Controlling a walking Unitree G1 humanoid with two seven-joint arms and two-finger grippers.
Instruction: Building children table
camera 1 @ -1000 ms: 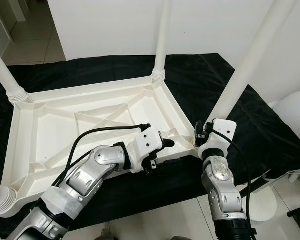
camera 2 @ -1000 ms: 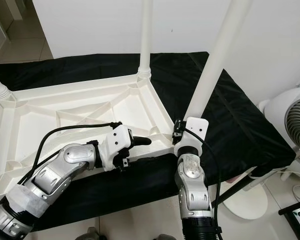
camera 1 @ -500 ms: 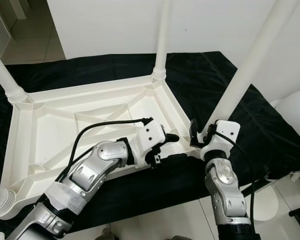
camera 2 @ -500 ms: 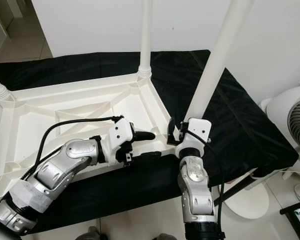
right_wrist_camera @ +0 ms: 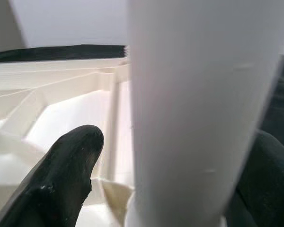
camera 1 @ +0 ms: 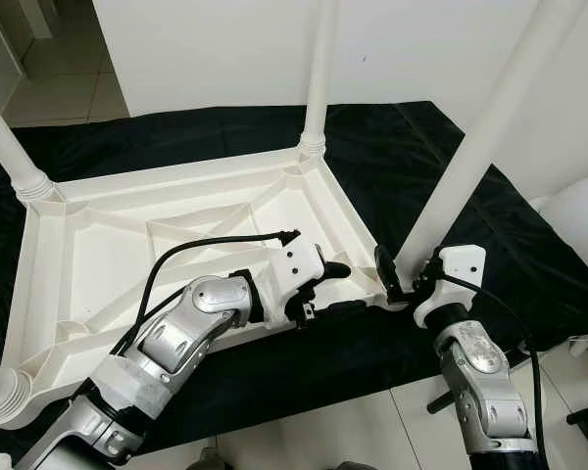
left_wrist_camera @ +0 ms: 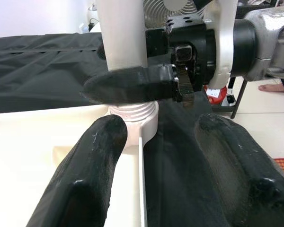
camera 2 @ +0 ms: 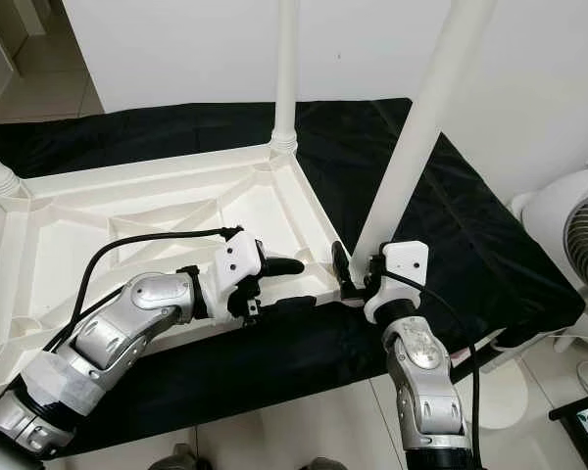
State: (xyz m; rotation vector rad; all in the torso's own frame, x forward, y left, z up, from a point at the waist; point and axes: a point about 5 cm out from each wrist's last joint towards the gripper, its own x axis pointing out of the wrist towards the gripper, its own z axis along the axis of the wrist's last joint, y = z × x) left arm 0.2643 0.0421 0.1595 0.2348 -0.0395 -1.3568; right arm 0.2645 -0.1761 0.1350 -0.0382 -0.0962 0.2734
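White walls, tiled floor; a black cloth (camera 1: 451, 166) covers a low platform, and a white fan (camera 2: 578, 235) stands at 3 o'clock.

Status: the white plastic children's table (camera 1: 176, 235) lies upside down on the cloth, ribbed underside up. All four legs look seated in their corner sockets: one at 12 o'clock (camera 1: 318, 78), one at 10 o'clock (camera 1: 10, 147), one at 8 o'clock (camera 1: 0, 392), and the near-right leg (camera 1: 470, 166) at 4 o'clock. My read: assembly is nearly done. What's left is likely tightening that last leg and flipping the table upright. Can't confirm how firmly any leg sits.

Right pincer (camera 1: 404, 284) sits at the base of the near-right leg, fingers apart on either side of it; the right wrist view has the leg between them but doesn't show firm contact, so not clamped as far as I can tell. Left pincer (camera 1: 328, 284) is spread open over the table's near rim, just beside that corner, gripping nothing.

Table looks like one-piece moulded plastic, with diagonal stiffening ribs, ribbed collars at the sockets and smooth round legs.
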